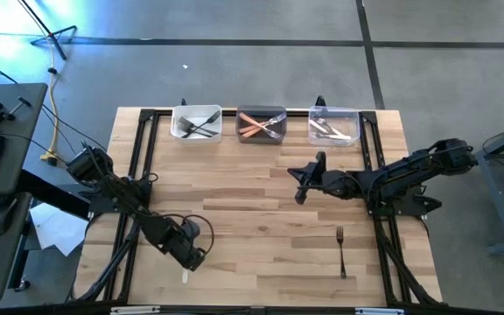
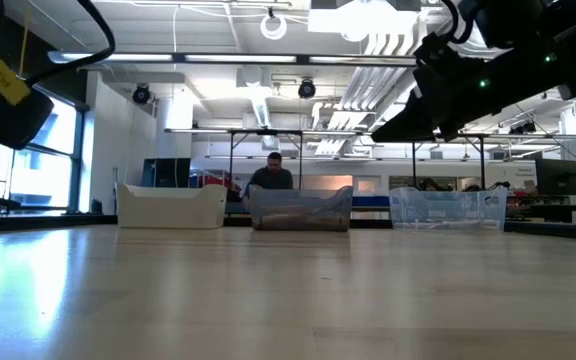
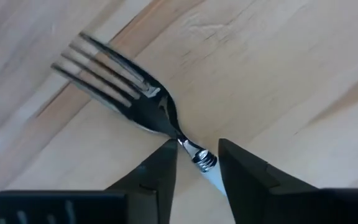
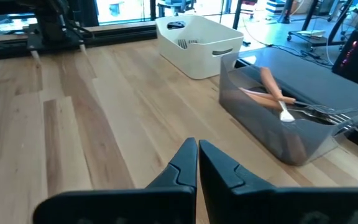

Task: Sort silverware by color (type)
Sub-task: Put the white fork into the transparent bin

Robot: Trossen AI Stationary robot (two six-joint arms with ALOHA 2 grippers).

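Wooden worktop (image 1: pixel 252 188) carried three bins along its far edge: white bin (image 1: pixel 197 123), dark bin (image 1: pixel 262 126), clear bin (image 1: pixel 334 126), each holding forks. Left gripper (image 3: pixel 195 163) sat low at the near-left, jaws apart, straddling the neck of a white-handled fork (image 3: pixel 135 93) lying flat. Right gripper (image 4: pixel 197 158) hovered mid-worktop, jaws together, empty. Black fork (image 1: pixel 341 251) lay near-right. No readable labels.

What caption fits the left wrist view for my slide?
Left gripper straddles a white-handled fork's neck on the wooden table.
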